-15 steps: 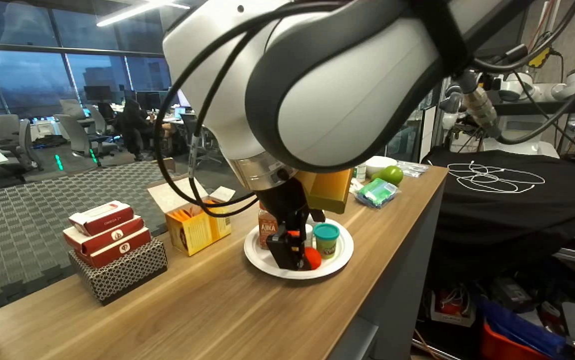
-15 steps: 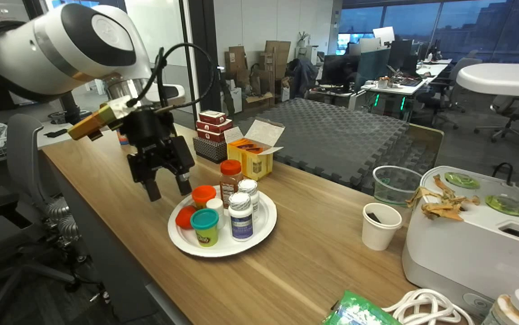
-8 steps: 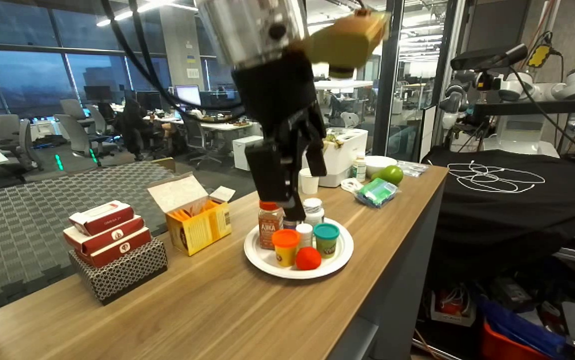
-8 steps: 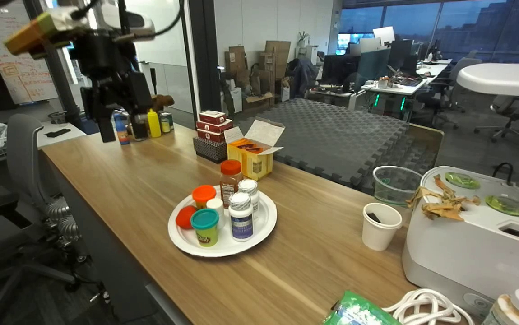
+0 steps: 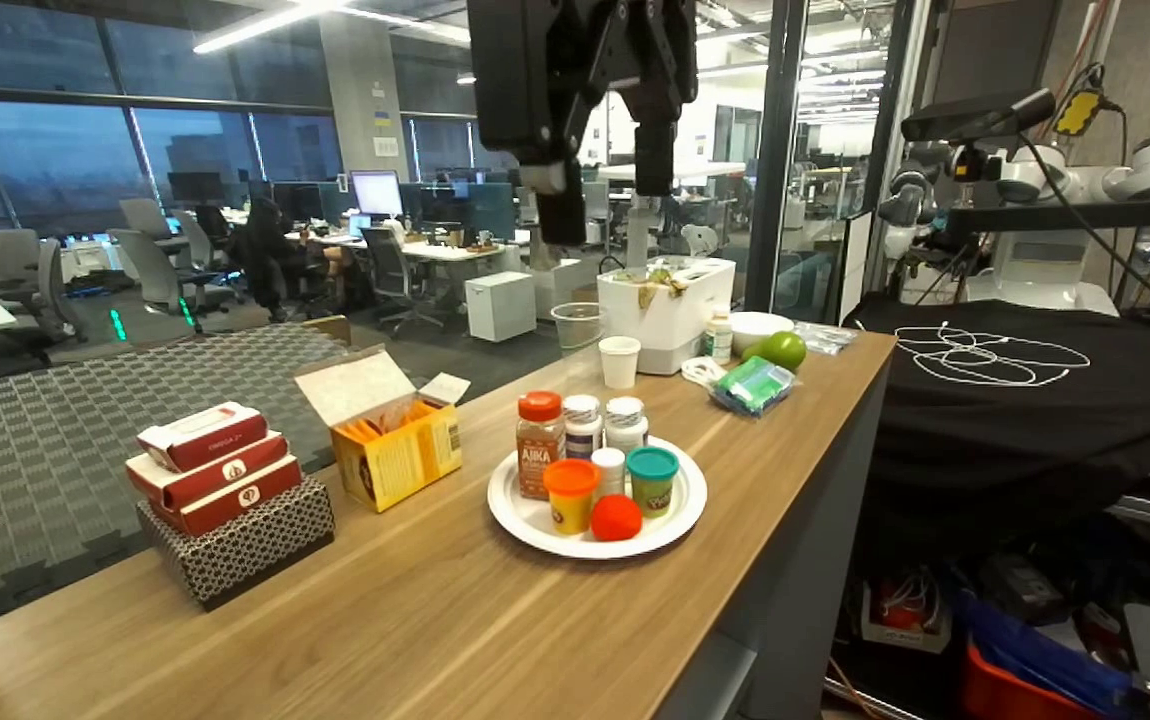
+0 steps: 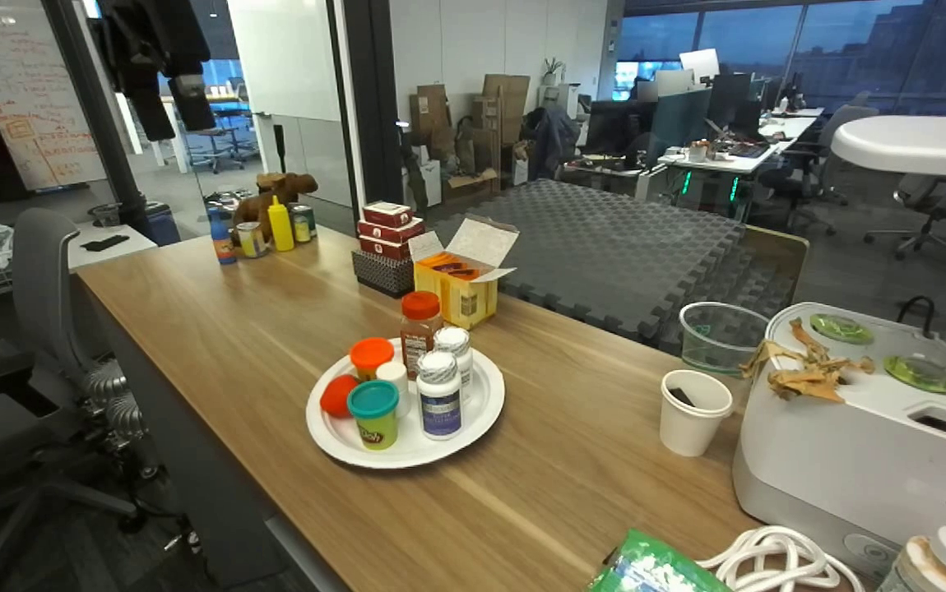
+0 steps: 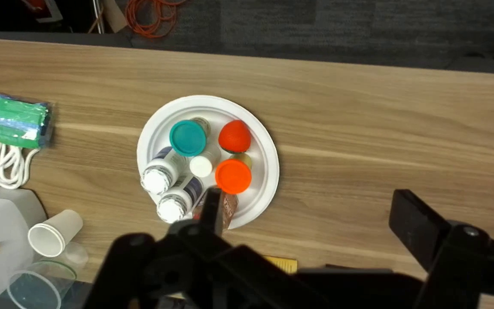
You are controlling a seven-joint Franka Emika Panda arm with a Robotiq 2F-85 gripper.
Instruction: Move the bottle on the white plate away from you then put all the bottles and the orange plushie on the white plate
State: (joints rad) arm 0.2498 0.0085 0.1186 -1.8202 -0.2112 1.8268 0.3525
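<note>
Since bottles (image 6: 441, 403) (several) and plushie (image 7: 234, 135) (one, red-orange) sit on the white plate (image 7: 271, 171), we judge loading done: gripper (image 5: 609, 212), empty, spread, best withdrawn upward.

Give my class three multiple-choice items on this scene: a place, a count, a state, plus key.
1. Where is the AJIKA bottle? A) in the yellow box B) on the white plate C) in the cup
2. How many red boxes top the patterned box? A) one B) five C) three
3. The gripper is: A) open B) shut on the cup C) shut, empty

1 B: it stands inside the plate's rim. 2 C: three show, one above another. 3 A: the fingers stand apart.
</note>
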